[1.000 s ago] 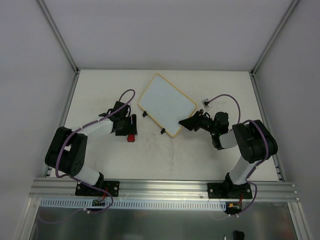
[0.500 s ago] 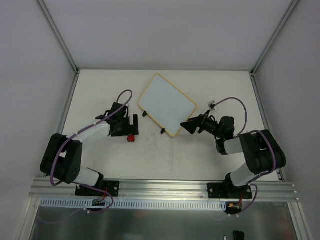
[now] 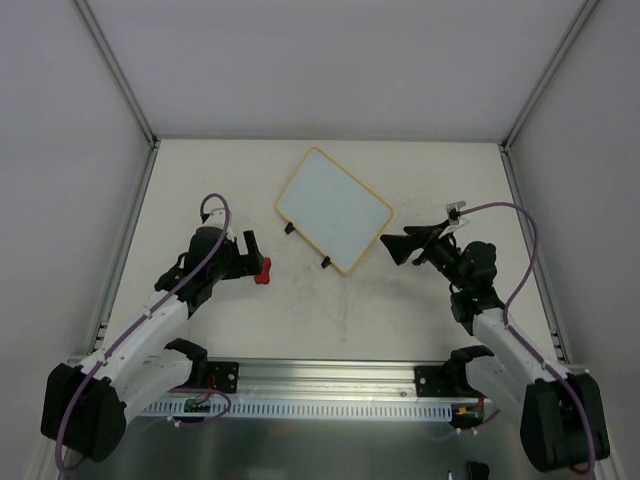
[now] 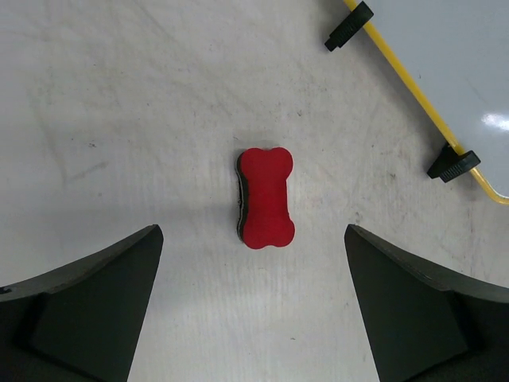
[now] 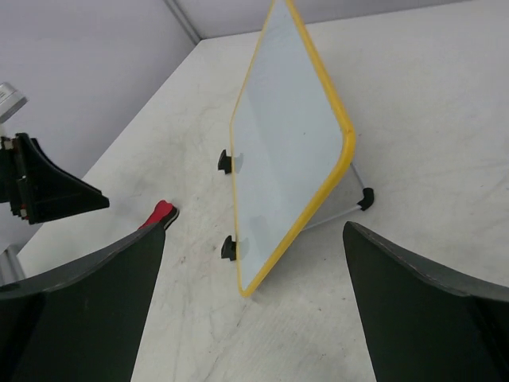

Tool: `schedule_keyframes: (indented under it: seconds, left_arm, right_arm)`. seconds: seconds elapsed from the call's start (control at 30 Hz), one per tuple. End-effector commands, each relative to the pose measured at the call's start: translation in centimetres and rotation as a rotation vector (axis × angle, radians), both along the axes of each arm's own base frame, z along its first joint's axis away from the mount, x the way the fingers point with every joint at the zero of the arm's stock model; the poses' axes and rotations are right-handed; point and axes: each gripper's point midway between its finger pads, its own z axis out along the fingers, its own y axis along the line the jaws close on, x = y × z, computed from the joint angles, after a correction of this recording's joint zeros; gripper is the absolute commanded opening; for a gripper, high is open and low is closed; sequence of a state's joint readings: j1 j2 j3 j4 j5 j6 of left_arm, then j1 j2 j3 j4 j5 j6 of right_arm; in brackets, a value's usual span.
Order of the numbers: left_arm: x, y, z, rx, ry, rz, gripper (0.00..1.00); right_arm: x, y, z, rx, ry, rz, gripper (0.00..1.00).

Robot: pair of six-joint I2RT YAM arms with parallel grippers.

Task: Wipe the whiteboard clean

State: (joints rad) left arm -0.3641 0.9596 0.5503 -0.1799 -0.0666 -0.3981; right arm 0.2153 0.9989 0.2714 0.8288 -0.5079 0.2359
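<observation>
Top external view: the whiteboard [image 3: 333,210] sits rotated on the table [image 3: 180,190], towards the far middle, its long edges running diagonally, with two black feet [image 3: 289,228] along the edge facing the left arm. From above it reads as nearly flat. The right wrist view shows otherwise: the board stands steeply tilted, resting on those feet and on a thin grey strut [image 5: 364,199] behind it, which no other view shows. The writing face is blank in all three views; no marks can be made out. The left wrist view alone gives the red bone-shaped eraser [image 4: 266,197] in full, lying flat on the table, apart from both fingers and touching neither. Only a lower corner of the board with its yellow frame [image 4: 413,79] enters that view, at upper right. Left gripper [image 3: 256,255]: jaws spread wide, nothing between them but the eraser on the table below; the board lies to its right, near but apart. Right gripper [image 3: 398,246]: jaws wide apart, holding nothing, pointing at the board's right-hand corner from just beside it, no contact. From the right wrist, the board fills the gap between the fingers, with the eraser visible beyond its lower edge on the left.
</observation>
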Motion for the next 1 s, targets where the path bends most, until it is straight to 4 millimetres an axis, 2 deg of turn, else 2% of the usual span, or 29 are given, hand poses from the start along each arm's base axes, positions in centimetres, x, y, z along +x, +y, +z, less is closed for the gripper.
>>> schedule_keyframes:
  seconds: [0.0,0.07,0.17,0.3,0.33,0.43,0.5,0.57,0.6,0.63,0.7,0.73,0.8,0.87,0.97]
  left_arm:
    - [0.6,1.6,1.2,-0.014,-0.11,0.097,0.99]
    - [0.6,1.6,1.9,-0.031,-0.143,0.102,0.99]
    - [0.4,1.5,2.8,-0.051,-0.17,0.098,0.99]
    - [0.4,2.5,4.8,-0.066,-0.256,0.154,0.99]
    - [0.3,2.8,5.9,-0.079,-0.302,0.166,0.99]
    - [-0.2,3.6,7.4,-0.102,-0.38,0.198,0.99]
    - [-0.7,3.6,6.9,-0.116,-0.392,0.197,0.99]
    - [-1.1,3.8,7.2,-0.136,-0.429,0.201,0.99]
    - [-1.4,4.0,6.3,-0.132,-0.421,0.202,0.99]
    - [-1.7,4.1,6.7,-0.146,-0.451,0.203,0.99]
    - [-2.1,4.2,5.4,-0.144,-0.454,0.201,0.99]
    - [-2.3,4.4,5.7,-0.161,-0.482,0.21,0.99]
    - [-2.3,4.5,4.7,-0.164,-0.502,0.214,0.99]
    - [-2.3,4.7,5.4,-0.164,-0.546,0.213,0.99]
    - [-2.1,5.0,5.2,-0.143,-0.549,0.224,0.99]
  right_arm:
    - [-0.5,-2.6,-0.9,-0.195,0.064,-0.13,0.99]
    - [-1.2,-3.0,0.3,-0.203,0.031,-0.137,0.99]
    - [-2.0,-3.0,-0.4,-0.203,0.073,-0.13,0.99]
    - [-2.8,-3.2,-1.9,-0.196,0.12,-0.136,0.99]
    - [-2.8,-3.6,-2.3,-0.201,0.127,-0.158,0.99]
    - [-3.0,-4.7,-4.1,-0.215,0.18,-0.221,0.99]
    - [-3.4,-4.9,-5.3,-0.227,0.2,-0.232,0.99]
    - [-3.6,-5.6,-5.5,-0.222,0.178,-0.276,0.99]
    - [-3.9,-5.8,-6.6,-0.231,0.19,-0.285,0.99]
    - [-3.9,-6.3,-6.3,-0.227,0.167,-0.311,0.99]
    - [-4.3,-6.3,-6.7,-0.222,0.155,-0.311,0.99]
    - [-4.2,-6.3,-6.6,-0.216,0.143,-0.313,0.99]
    - [-4.2,-6.4,-6.4,-0.205,0.131,-0.324,0.99]
    - [-4.0,-6.6,-6.5,-0.208,0.138,-0.338,0.99]
    - [-3.9,-6.5,-6.8,-0.213,0.152,-0.331,0.99]
